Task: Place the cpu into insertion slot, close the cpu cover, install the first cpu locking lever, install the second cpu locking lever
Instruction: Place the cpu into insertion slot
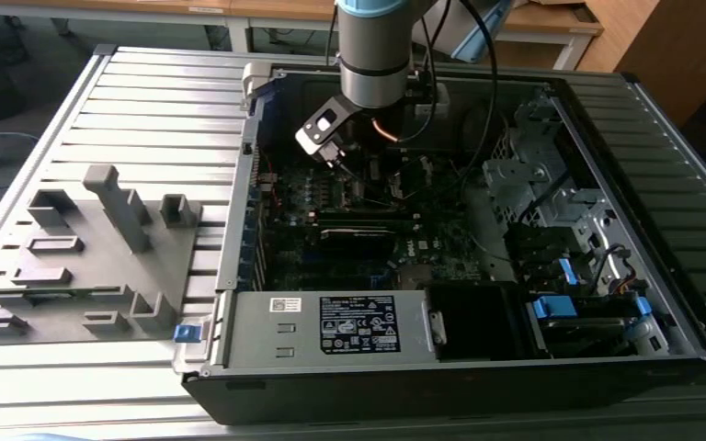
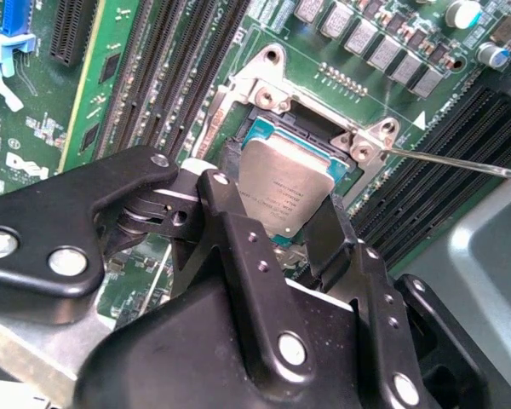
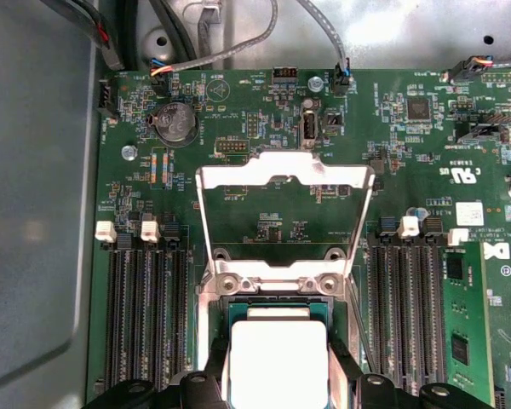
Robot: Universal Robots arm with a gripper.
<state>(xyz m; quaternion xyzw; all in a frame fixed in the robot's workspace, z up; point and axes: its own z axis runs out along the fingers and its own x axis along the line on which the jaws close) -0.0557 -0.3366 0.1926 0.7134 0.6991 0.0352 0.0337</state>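
Note:
My gripper (image 2: 278, 203) is shut on the cpu (image 2: 285, 181), a small square chip with a dull silver top. A black finger (image 2: 230, 175) presses on each of two opposite edges. The chip sits slightly tilted just over the insertion slot (image 2: 291, 121), a black square socket with a metal rim. In the first wrist view the cpu (image 3: 277, 358) lies low over the socket rim (image 3: 272, 279). The cpu cover (image 3: 283, 170), a silvery frame with a square cut-out, is swung open away from the socket. A thin locking lever (image 2: 460, 162) sticks out beside the socket. In the exterior view the gripper (image 1: 338, 163) reaches down into the computer case.
Long black memory slots (image 3: 145, 315) run along both sides of the socket. The labelled power supply box (image 1: 353, 323) fills the case's near side, with drive cages (image 1: 537, 184) toward the exterior view's right. A grey fixture block (image 1: 84, 257) stands on the table at the exterior view's left.

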